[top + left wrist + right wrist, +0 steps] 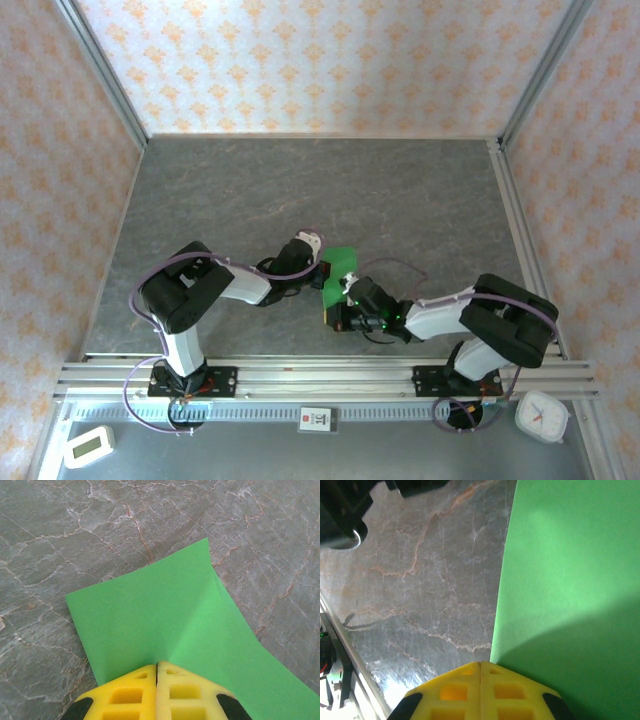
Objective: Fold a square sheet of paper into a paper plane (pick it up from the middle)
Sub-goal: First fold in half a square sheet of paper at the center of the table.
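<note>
One square sheet of paper [342, 262], bright green, lies just toward 6 o'clock of the table's [250, 190] centre, between both grippers. The left gripper [324, 272] meets its 9 o'clock edge. In the left wrist view its yellow fingers [135, 692] are pressed together on the sheet, and a soft bend runs from them toward 1 o'clock. The right gripper [350, 292] meets the 6 o'clock edge, its shut fingers [512, 695] pressing on the paper's border. The left arm [240, 285] reaches low toward 3 o'clock with its elbow folded. The right arm [440, 315] reaches low toward 9 o'clock.
</note>
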Controlling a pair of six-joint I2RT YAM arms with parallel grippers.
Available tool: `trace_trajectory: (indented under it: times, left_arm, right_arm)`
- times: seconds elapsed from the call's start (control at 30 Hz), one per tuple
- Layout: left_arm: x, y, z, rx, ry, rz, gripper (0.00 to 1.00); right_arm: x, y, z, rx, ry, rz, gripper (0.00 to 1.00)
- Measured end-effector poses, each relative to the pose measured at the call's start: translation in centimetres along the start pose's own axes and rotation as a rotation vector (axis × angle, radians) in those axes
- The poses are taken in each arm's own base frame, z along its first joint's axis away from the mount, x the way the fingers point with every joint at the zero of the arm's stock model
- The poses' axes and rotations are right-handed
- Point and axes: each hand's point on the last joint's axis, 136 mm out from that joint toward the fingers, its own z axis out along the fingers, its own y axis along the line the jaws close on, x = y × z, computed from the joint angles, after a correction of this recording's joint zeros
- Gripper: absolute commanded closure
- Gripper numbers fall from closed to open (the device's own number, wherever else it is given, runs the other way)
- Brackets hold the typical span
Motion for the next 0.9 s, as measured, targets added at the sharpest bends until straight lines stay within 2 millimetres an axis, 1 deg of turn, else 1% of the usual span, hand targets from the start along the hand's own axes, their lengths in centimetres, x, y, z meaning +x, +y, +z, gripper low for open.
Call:
trace_trajectory:
  times: [0.17, 0.27, 0.3, 0.37, 0.5, 0.6, 0.7, 0.9]
  left_arm:
    - [0.0, 0.0, 0.0, 0.001, -0.001, 0.000, 1.00]
    - [0.0, 0.0, 0.0, 0.001, -0.002, 0.000, 1.00]
    - [0.0, 0.0, 0.0, 0.001, -0.003, 0.000, 1.00]
    - [0.0, 0.0, 0.0, 0.003, -0.005, 0.000, 1.00]
    - [0.0, 0.0, 0.0, 0.003, -0.006, 0.001, 1.00]
    - [0.0, 0.0, 0.0, 0.004, -0.008, 0.001, 1.00]
    - [0.0, 0.0, 0.0, 0.005, -0.009, 0.001, 1.00]
    - [0.0, 0.0, 0.0, 0.006, -0.010, 0.001, 1.00]
  right_arm:
    - [2.6, 0.1, -1.4, -0.008, 0.074, 0.003, 1.00]
    - [3.0, 0.1, -2.4, 0.013, 0.095, 0.004, 1.00]
    - [2.8, 0.4, -2.8, 0.018, 0.095, 0.004, 1.00]
    - [1.7, 1.4, -3.4, 0.011, 0.076, -0.004, 1.00]
    - [-2.2, 4.3, -4.6, -0.028, -0.011, -0.021, 1.00]
    - [-4.6, 5.4, -5.0, -0.041, -0.070, -0.025, 1.00]
    - [-5.5, 5.0, -4.5, -0.025, -0.085, -0.022, 1.00]
    - [-4.4, 2.3, -1.5, 0.050, -0.025, 0.002, 1.00]
